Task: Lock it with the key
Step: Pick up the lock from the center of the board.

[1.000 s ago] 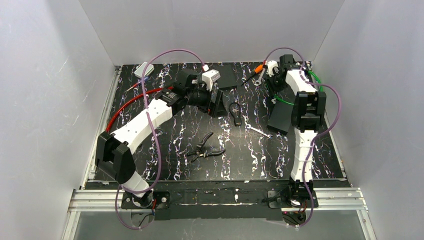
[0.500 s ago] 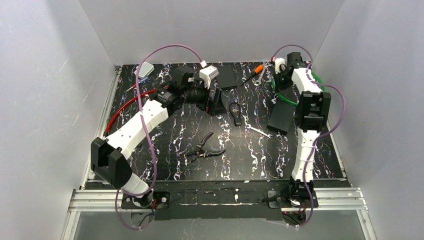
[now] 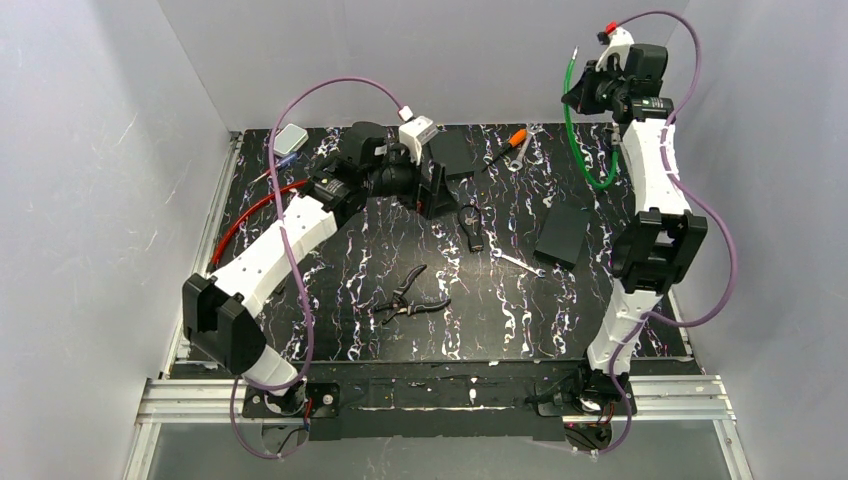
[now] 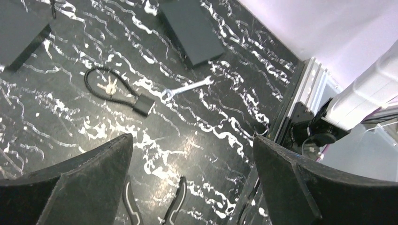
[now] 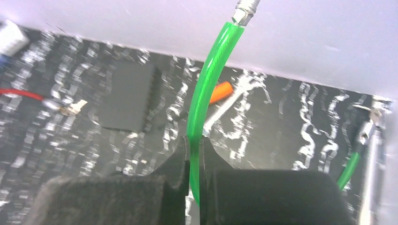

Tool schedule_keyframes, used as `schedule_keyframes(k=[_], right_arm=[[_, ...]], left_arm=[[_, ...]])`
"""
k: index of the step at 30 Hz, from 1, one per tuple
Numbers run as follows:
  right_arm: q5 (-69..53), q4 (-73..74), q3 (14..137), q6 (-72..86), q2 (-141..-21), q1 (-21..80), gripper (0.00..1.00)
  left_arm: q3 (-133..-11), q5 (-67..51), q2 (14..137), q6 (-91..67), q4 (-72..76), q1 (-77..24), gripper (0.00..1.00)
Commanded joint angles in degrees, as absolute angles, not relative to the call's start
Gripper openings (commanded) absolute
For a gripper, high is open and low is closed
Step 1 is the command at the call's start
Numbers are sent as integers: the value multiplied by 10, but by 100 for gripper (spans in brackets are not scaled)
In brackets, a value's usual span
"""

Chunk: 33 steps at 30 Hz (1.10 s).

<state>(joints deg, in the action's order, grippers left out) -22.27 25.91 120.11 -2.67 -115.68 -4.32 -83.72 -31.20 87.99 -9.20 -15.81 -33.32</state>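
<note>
A small black cable lock (image 3: 472, 225) lies mid-table; in the left wrist view its loop (image 4: 96, 84) holds silver keys (image 4: 110, 86) and ends in a black lock body (image 4: 143, 104). My left gripper (image 3: 436, 190) is open and empty and hovers just left of and above it (image 4: 192, 137). My right gripper (image 3: 585, 92) is raised high at the back right, shut on a green cable (image 3: 568, 130). In the right wrist view the green cable (image 5: 209, 79) runs up from between the shut jaws (image 5: 194, 150) to a metal end (image 5: 246, 9).
Black pliers (image 3: 410, 295) and a silver wrench (image 3: 518, 263) lie near the middle. Black boxes sit at the right (image 3: 562, 235) and back (image 3: 455, 152). An orange-handled tool (image 3: 516, 137), a red cable (image 3: 250, 210) and a grey pad (image 3: 291, 138) lie at the back and left.
My right arm has swung up from the table's back right corner, lifting the green cable high against the back wall. My left gripper has shifted slightly up.
</note>
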Motion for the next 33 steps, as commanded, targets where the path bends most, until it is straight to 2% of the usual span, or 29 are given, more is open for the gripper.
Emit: schedule_keyframes(k=[1,6,12,28,31,33], right_arm=[[-312,149,1165,138,-1106,-41,1],[-355,59,1079,250,-1061,-40,1],[-377,-30,1011,326,-1017,-39,1],[-378,-78,917,361,-918,0,1],[-377,-72,912,352,-914,22,1],[-378,-69,912,348,-914,25,1]], left_arm=[[-872,-342,911,-139,-89,-330,98],[-891,-381,969,-237,30,-330,98],[-965,-389,1080,-335,106,-340,97],[-1171,-384,1289,-401,150,-390,85],[-1179,-391,1298,-408,164,-395,80],[-1182,-393,1300,-412,168,-395,73]])
